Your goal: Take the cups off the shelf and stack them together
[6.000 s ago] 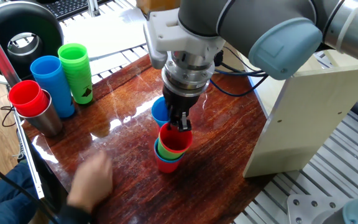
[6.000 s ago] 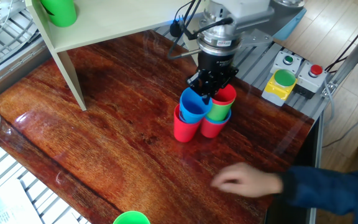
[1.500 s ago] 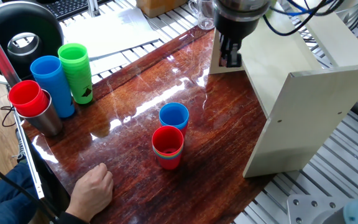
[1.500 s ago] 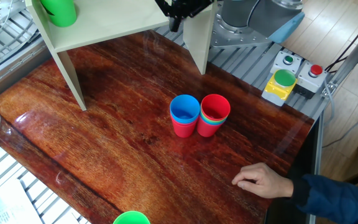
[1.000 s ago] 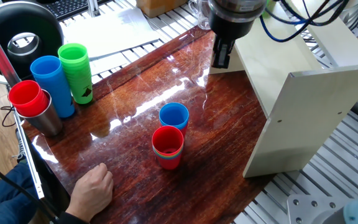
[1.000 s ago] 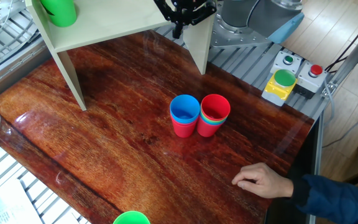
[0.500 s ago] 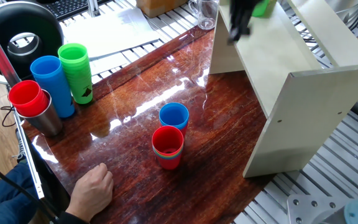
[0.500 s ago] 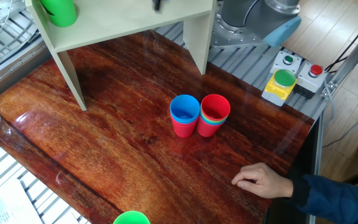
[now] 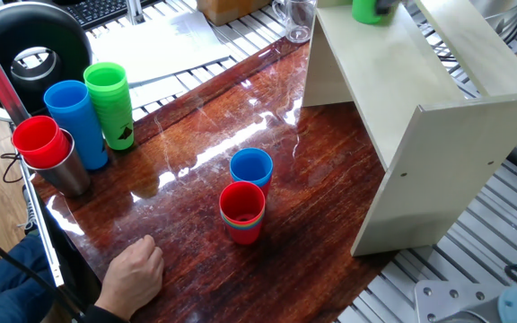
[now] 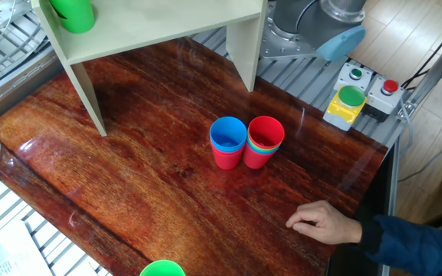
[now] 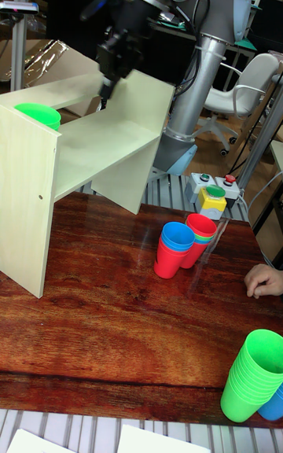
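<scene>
Cups sit in two groups on the dark wooden table (image 9: 178,152) in one fixed view: a blue cup (image 9: 251,168) stands just behind a red-topped stack (image 9: 242,212), the two touching or nearly so, while a green cup (image 9: 371,10) remains on the shelf (image 9: 456,170) at the top edge, partly cut off. At the table's left stand a blue cup column (image 9: 75,119), a green cup column (image 9: 110,103) and a red cup in a steel tumbler (image 9: 50,152); a person's hand (image 9: 133,274) rests at the near edge. From the other fixed view, the blue cup (image 10: 228,134) is nested in a red one, touching the red-topped stack (image 10: 265,141) beside it; the green cup (image 10: 73,13) stands on the shelf board (image 10: 152,23), well apart, and the hand (image 10: 322,222) lies on the table well away from the button box (image 10: 359,92). The gripper is out of this view; only its fingertips show at the top edge of the first. In the tall fixed view the gripper (image 11: 106,87) hangs over the shelf's (image 11: 71,154) top board, apart from the green cup (image 11: 38,116) at its left end; whether its jaws stand wide or narrow I cannot tell.
</scene>
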Tool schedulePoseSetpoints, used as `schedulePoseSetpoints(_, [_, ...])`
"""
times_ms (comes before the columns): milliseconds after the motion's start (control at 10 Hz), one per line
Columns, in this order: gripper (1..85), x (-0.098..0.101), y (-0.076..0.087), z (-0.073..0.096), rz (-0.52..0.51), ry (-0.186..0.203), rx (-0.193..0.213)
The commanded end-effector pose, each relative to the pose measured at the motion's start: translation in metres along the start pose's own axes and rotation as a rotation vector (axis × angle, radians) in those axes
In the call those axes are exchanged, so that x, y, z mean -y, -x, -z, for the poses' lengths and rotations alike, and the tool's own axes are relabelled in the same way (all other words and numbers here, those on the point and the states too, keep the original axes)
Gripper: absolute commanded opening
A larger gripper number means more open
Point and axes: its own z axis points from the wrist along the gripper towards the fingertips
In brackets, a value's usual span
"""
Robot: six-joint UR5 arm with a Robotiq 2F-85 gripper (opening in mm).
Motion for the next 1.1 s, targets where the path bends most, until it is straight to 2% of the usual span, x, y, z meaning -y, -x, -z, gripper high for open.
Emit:
schedulePoseSetpoints(0, [1.3, 0.004, -0.007, 0.001, 0.01, 0.007, -0.025])
schedulePoseSetpoints(100, [1.3, -0.007, 0.004, 0.001, -0.003, 0.046, 0.005])
schedulePoseSetpoints(200, [1.3, -0.012, 0.013, 0.001, -0.06, 0.068, 0.04])
schedulePoseSetpoints(300, [1.3, -0.014, 0.021, 0.002, -0.167, 0.081, 0.067])
schedulePoseSetpoints(500, [1.3, -0.007, 0.028, 0.002, -0.35, 0.064, 0.089])
schedulePoseSetpoints(600, [1.3, 0.004, 0.02, 0.001, -0.351, 0.017, 0.068])
schedulePoseSetpoints(700, [1.3, 0.006, 0.017, 0.001, -0.328, 0.007, 0.056])
schedulePoseSetpoints(800, [2.3, 0.003, 0.017, 0.001, -0.286, 0.017, 0.054])
schedulePoseSetpoints(900, [7.7, 0.0, 0.014, 0.001, -0.241, 0.024, 0.043])
schedulePoseSetpoints(1000, [25.0, 0.013, 0.01, 0.007, -0.155, 0.032, 0.053])
